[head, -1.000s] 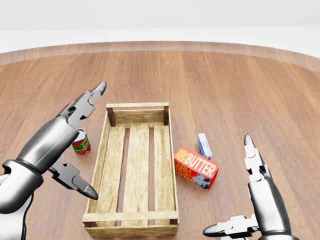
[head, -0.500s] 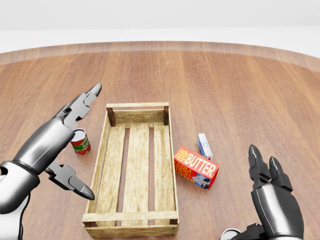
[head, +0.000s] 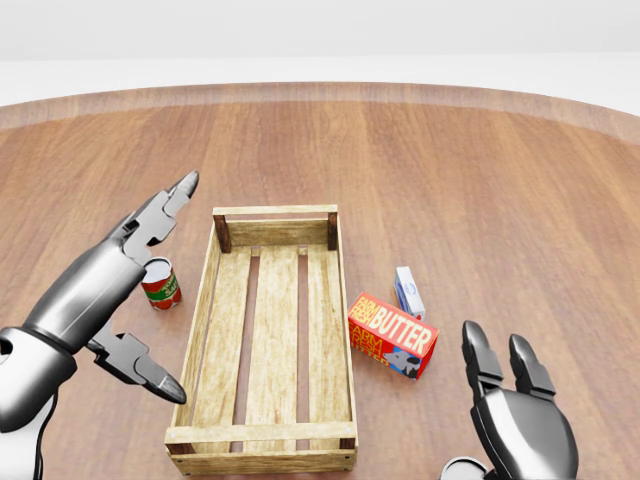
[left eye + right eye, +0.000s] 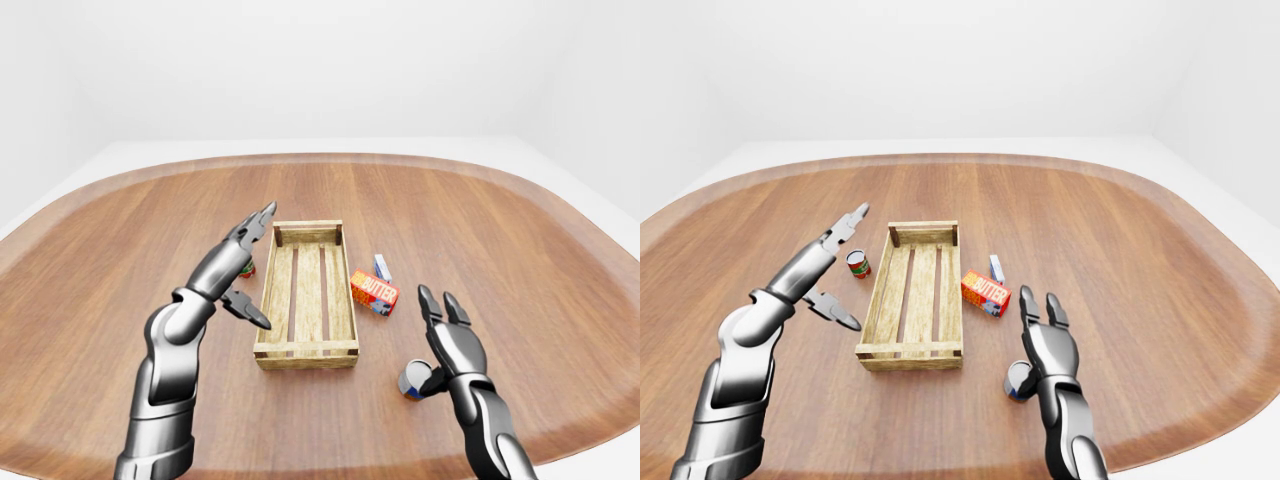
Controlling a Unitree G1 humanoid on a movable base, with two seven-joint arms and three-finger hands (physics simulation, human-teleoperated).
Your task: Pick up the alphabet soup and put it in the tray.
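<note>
The left hand (image 3: 130, 290) is raised at the left with forearm angled up and three fingers spread wide, thumb pointing down, while the right hand (image 4: 450, 335) is low at the near right, palm down, fingers extended and apart.

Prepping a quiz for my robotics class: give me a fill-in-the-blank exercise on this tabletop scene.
1. The wooden tray holds ____ items.
2. The box to the right of the tray in the head view reads ____.
3. The red can stands on the tray's ____ side in the right-eye view.
4. The right hand is beside a ____ can.

Missing words: no; BUTTER; left; blue
</note>
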